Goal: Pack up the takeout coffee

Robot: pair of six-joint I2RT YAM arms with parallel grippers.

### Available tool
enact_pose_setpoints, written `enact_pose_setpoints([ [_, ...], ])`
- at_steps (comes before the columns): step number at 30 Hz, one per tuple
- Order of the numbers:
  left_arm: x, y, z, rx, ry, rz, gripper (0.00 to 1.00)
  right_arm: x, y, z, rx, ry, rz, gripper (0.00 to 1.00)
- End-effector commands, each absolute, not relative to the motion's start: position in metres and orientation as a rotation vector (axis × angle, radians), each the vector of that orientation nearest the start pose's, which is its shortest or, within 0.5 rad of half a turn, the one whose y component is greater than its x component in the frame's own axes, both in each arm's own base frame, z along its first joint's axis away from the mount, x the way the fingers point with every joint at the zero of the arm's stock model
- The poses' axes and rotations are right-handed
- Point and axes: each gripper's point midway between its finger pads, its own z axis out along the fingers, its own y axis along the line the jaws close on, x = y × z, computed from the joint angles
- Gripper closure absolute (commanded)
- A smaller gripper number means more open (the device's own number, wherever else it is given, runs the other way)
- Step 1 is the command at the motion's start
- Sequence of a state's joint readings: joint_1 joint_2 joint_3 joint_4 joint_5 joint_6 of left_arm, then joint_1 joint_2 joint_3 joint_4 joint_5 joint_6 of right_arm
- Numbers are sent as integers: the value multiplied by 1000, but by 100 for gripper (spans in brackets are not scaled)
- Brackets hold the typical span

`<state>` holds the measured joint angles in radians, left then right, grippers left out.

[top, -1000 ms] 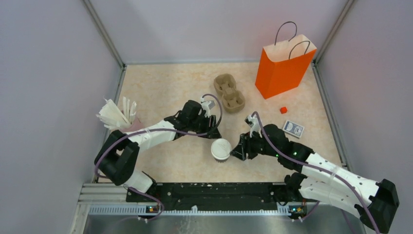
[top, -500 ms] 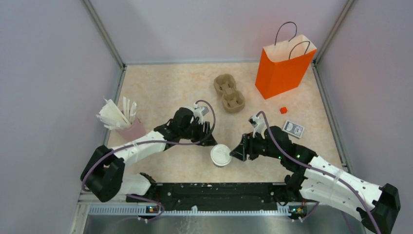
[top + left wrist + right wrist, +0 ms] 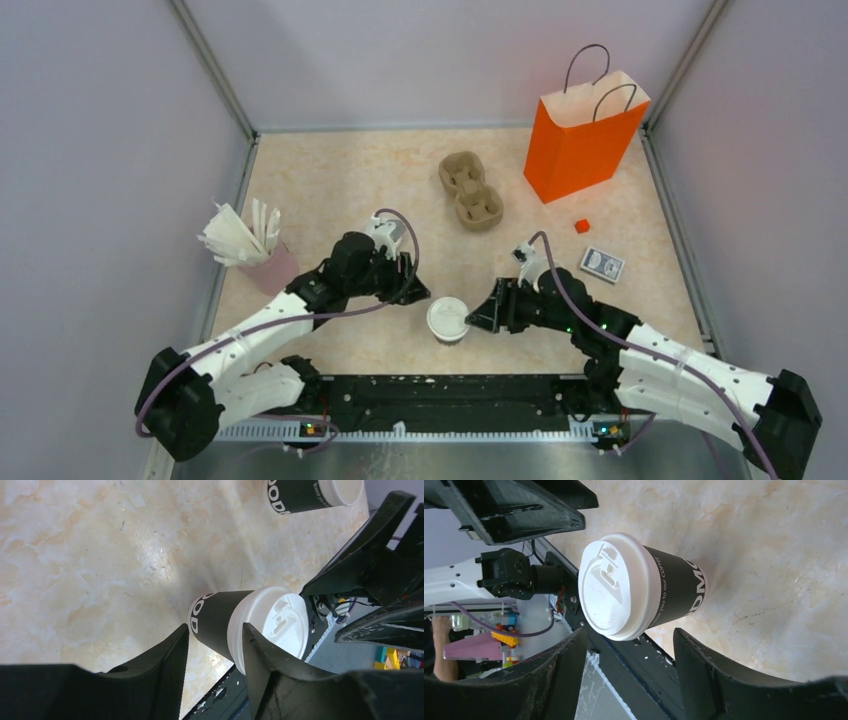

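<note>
White plastic lid [image 3: 611, 587] over a black paper wall: the takeout coffee [image 3: 447, 320] stood upright on the table [image 3: 330, 180] near my bases, between my two grippers and touched by neither. My left gripper [image 3: 417, 296] had just drawn back from it, fingers [image 3: 160, 670] spread. My right gripper [image 3: 474, 319] had stayed just beside it, spread wider. The cup had slid slightly nearer me. I judged it released and not yet packed. The pulp tray [image 3: 470, 190] and orange bag [image 3: 580, 140] stood well apart on the far side.
</note>
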<state>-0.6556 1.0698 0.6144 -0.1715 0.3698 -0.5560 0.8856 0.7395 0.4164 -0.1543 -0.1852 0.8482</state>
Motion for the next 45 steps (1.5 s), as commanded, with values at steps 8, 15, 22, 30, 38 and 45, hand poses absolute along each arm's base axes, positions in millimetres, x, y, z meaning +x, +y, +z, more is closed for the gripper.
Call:
enact_pose_setpoints([
  [8,181,-234,156,245,2238,-1048,40,133,277,150,-182,2234,1262,43],
  [15,159,-248,161,336,2191,-1235,43,144,280,140,-200,2241,1193,49],
  [22,150,-247,153,360,2193,-1265,43,157,291,135,-268,2215,1151,54],
  [30,155,-240,155,317,2177,-1212,45,173,299,132,-461,2184,1103,54],
  [38,177,-227,163,220,2171,-1058,43,196,301,130,-656,2153,1059,54],
  [45,197,-227,172,218,2176,-967,43,207,309,134,-730,2141,1039,41],
])
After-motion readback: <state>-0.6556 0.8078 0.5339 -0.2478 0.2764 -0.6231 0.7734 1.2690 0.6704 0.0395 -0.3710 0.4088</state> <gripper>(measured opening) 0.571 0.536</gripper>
